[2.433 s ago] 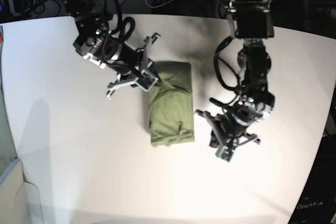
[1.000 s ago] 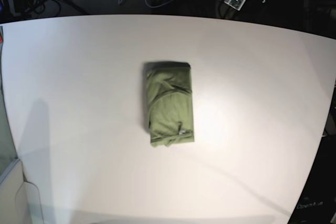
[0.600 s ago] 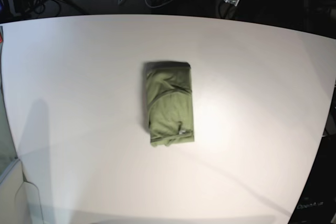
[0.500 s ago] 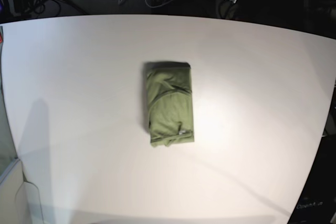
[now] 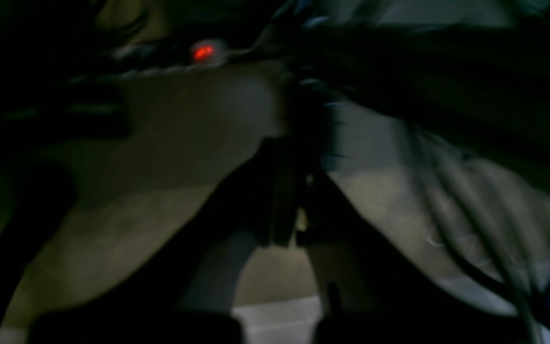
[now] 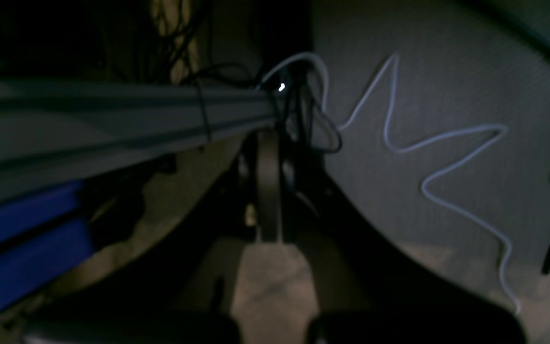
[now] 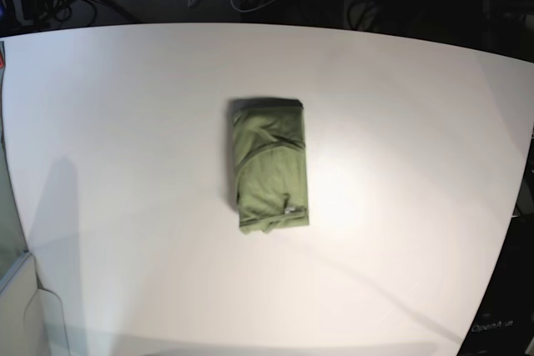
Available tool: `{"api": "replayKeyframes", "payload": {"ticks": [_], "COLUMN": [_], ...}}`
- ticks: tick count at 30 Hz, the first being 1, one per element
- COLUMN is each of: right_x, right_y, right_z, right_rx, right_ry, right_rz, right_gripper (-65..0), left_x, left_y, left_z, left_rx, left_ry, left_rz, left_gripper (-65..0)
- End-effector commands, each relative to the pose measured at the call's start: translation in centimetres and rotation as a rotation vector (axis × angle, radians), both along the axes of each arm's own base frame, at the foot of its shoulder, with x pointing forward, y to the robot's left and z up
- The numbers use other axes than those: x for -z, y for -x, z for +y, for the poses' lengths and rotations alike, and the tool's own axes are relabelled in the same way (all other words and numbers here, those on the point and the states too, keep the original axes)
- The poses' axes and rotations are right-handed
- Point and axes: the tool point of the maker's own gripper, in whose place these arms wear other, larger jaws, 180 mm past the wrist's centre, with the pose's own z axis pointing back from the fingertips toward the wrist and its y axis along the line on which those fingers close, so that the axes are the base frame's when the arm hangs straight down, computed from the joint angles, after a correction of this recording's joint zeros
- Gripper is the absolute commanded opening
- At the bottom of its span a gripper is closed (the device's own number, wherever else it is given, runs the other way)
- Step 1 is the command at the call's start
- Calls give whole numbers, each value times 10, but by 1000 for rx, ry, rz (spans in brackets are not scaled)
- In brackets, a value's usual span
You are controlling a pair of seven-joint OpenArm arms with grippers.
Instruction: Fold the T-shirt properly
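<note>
Now the T-shirt [image 7: 269, 164] is seen folded into a small green bundle in the middle of the white desk [image 7: 117, 122], far from every edge. The left tool [image 5: 290, 191] and right tool [image 6: 270, 191] are pressed closed, holding nothing. A white cable [image 6: 428, 143] is seen on the floor.

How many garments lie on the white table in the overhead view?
1. The T-shirt lies folded into a narrow bundle near the middle of the table. Nothing else sits on the visible tabletop, though the view cuts off its edges.
</note>
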Motion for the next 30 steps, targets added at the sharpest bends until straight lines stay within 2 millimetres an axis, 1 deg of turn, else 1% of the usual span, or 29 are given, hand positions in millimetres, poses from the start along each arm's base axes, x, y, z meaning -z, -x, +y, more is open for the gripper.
{"api": "replayKeyframes", "payload": {"ticks": [1, 2, 4, 6, 8, 9, 11, 12, 13, 15, 19, 20, 22, 23, 25, 27, 28, 30], "right_x": [1, 4, 8, 14, 18, 19, 19, 19, 21, 27, 39, 41, 44, 45, 47, 48, 49, 48], "right_y": [0, -3, -4, -3, -11, -28, -50, -56, -57, -51, -24, -20, -14, -11, -7, -5, -5, -5], "right_z": [-5, -2, -7, -2, -5, -9, -13, -17, -17, -17, -28, -33, -40, -35, -37, -44, -42, -45], "right_rx": [25, 42, 79, 102, 121, 118, 116, 111, 103, 76, 6, -16, -55, -77, -111, -136, -146, -146], "right_ry": [-7, -18, -21, -43, -52, -47, -41, -33, -35, -13, 95, 135, 197, 212, 272, 336, 357, 409], "right_rz": [-5, -6, -4, 26, 47, 22, -11, -16, -2, 59, 192, 221, 248, 262, 287, 304, 305, 311], "right_gripper": [-650, -650, -650, -650, -650, -650, -650, -650, -650, -650, -650, -650, -650, -650, -650, -650, -650, -620], "left_x": [2, 5, 11, 14, 16, 17, 17, 18, 18, 18, 18, 18, 18, 18, 18, 18, 18, 18], "left_y": [-1, -4, -7, -9, -17, -21, -30, -32, -32, -35, -41, -38, -32, -32, -32, -31, -29, -28], "left_z": [0, 4, 4, 13, 20, 22, 26, 29, 31, 36, 34, 34, 34, 34, 34, 34, 33, 33], "left_rx": [-7, -11, -20, -30, -28, -28, -32, -34, -36, -40, -44, -48, -51, -51, -57, -57, -58, -65], "left_ry": [11, -4, -19, -60, -110, -133, -173, -195, -216, -254, -274, -277, -274, -274, -273, -272, -270, -268], "left_rz": [7, 16, 44, 64, 64, 64, 59, 59, 62, 65, 73, 90, 125, 128, 130, 131, 132, 129], "left_gripper": [-645, -645, -645, -645, -645, -645, -645, -645, -644, -643, -642, -642, -642, -642, -641, -641, -641, -641]}}
